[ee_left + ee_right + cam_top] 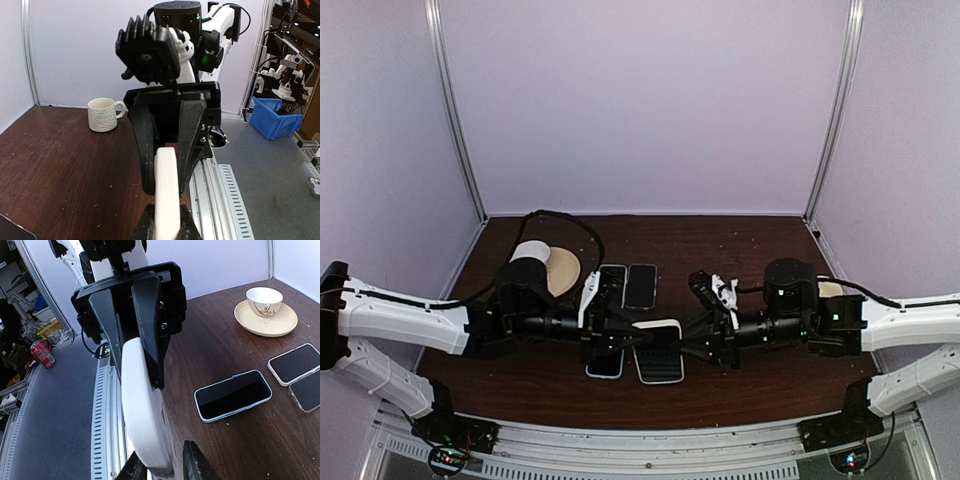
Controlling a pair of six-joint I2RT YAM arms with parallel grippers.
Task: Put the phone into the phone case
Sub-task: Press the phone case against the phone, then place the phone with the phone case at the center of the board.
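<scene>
white phone case [142,410], dark brown table [210,350]

White arms [405,318], black claws [628,336], black cables [565,218].

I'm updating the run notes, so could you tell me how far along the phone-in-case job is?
Done: a white-edged piece is up off the table, clamped in the left gripper. In hand: the right gripper brackets its other end; whether it grips, I cannot tell. Left: setting it down; the phone already sits in the white case, and a blue-edged phone lies flat nearby.
</scene>
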